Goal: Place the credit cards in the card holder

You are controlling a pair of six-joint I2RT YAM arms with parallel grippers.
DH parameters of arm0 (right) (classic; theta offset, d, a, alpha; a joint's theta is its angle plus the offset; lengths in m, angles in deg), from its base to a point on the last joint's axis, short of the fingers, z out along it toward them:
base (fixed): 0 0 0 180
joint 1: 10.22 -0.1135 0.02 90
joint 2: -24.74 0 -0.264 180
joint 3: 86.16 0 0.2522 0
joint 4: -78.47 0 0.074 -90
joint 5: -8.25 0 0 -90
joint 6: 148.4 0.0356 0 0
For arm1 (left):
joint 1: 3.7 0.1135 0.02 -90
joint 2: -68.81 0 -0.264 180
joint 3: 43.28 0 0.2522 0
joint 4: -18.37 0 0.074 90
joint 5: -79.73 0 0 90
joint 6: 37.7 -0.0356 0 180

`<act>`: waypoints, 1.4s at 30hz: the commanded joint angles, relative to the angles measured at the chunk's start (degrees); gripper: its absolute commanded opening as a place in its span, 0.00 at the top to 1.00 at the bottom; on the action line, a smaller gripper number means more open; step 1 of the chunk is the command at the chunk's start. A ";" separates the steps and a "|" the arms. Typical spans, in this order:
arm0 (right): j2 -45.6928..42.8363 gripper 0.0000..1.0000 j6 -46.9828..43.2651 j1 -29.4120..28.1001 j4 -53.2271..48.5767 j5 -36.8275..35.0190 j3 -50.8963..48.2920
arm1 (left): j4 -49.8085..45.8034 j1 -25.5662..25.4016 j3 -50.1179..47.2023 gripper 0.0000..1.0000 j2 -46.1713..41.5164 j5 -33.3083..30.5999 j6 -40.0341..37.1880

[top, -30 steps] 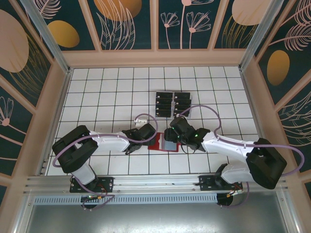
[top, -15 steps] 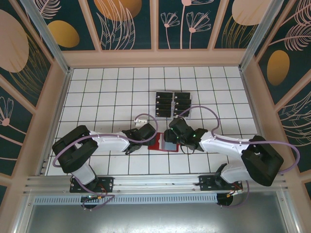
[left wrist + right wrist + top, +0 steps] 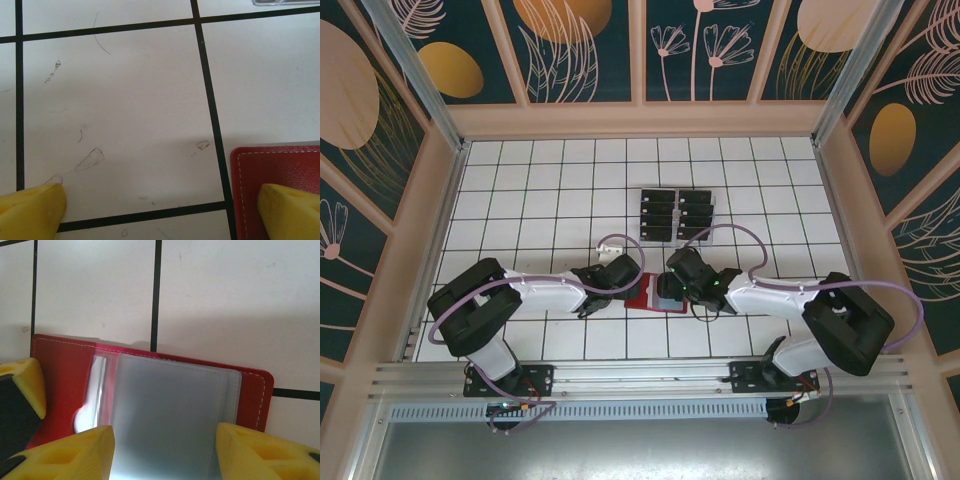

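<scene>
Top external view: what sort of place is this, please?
Most likely a purpose-built robot test cell, not a home: a white gridded table walled by panels printed with plant patterns, and an aluminium rail at the near edge where the left arm and right arm are bolted.

No text, label, brand, number or sign can be read on the wallet (image 3: 60, 370), cards (image 3: 658, 212) or table (image 3: 520, 200).

Leathery stitched card holder (image 3: 60, 375), glossy clear pocket (image 3: 170, 410), matt table (image 3: 140, 100)
</scene>
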 commanded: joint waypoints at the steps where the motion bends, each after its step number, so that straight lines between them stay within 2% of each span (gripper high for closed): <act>1: 1.10 0.44 1.33 -0.43 2.22 0.70 -0.80 | 0.79 -0.04 -1.44 0.02 3.24 3.22 -0.26; 27: -0.43 0.45 4.44 -0.29 13.83 10.28 -1.34 | 1.16 -0.04 -2.27 0.02 3.94 3.08 0.76; 35: -0.66 0.45 5.40 -0.52 14.66 11.75 0.03 | -2.82 -0.04 -7.33 0.01 -9.34 -5.71 9.61; 42: 2.92 0.45 5.88 -1.40 16.05 12.74 2.55 | -5.58 -0.03 -11.18 0.01 -19.24 -10.11 14.58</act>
